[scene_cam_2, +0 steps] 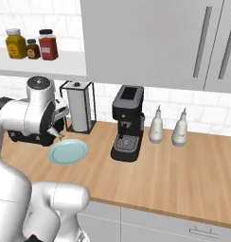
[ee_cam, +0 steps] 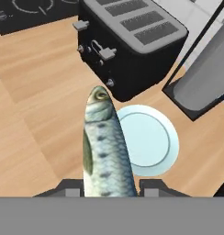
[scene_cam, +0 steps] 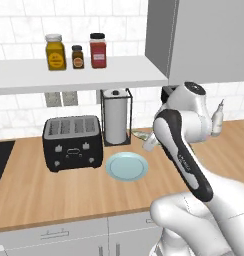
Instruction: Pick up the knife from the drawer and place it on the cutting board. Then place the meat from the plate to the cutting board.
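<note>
The meat [ee_cam: 106,147] is a pale, silvery-scaled fish, and it stands up between the two fingertips of my gripper [ee_cam: 111,186], which is shut on it. I hold it well above the countertop, over the near left side of the round light blue plate [ee_cam: 153,137], whose surface is bare. From the left base camera the meat [scene_cam: 149,143] pokes out beside my forearm, just right of and above the plate [scene_cam: 126,166]. From the right base camera its pale tip [scene_cam_2: 56,133] hangs over the plate [scene_cam_2: 67,152]. The knife, the drawer and the cutting board are out of view.
A black toaster [scene_cam: 73,142] stands left of the plate, a paper towel holder [scene_cam: 116,120] behind it. A black coffee machine [scene_cam_2: 128,124] and two white bottles [scene_cam_2: 156,126] sit to the right. Jars [scene_cam: 55,52] line the shelf above. A dark cooktop [scene_cam: 0,160] lies far left.
</note>
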Controlling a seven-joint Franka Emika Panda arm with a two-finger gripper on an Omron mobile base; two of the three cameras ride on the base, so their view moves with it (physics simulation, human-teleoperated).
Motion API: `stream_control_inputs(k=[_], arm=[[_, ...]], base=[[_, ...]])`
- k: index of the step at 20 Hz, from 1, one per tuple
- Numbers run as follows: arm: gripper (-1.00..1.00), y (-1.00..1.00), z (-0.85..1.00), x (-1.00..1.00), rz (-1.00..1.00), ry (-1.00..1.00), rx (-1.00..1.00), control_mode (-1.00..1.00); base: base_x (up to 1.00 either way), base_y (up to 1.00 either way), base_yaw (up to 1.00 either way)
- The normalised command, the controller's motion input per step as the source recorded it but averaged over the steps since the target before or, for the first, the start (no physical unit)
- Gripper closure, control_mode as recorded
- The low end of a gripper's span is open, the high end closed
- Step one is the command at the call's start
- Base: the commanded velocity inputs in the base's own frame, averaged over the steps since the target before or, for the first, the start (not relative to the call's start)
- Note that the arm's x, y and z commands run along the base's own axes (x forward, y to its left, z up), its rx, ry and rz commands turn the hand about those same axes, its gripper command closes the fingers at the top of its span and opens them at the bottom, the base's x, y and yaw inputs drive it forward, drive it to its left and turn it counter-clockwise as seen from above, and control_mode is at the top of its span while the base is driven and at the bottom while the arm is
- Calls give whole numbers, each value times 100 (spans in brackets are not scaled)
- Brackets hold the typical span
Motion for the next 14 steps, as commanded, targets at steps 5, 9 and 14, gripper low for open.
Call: stream_control_inputs(k=[5, 9, 14], arm=[[100, -3, 0, -25, 0, -1, 0, -100], [100, 0, 0, 0, 0, 0, 0, 100], [100, 0, 0, 0, 0, 0, 0, 100]], base=[[0, 0, 0], [-88, -6, -3], [-100, -9, -5]])
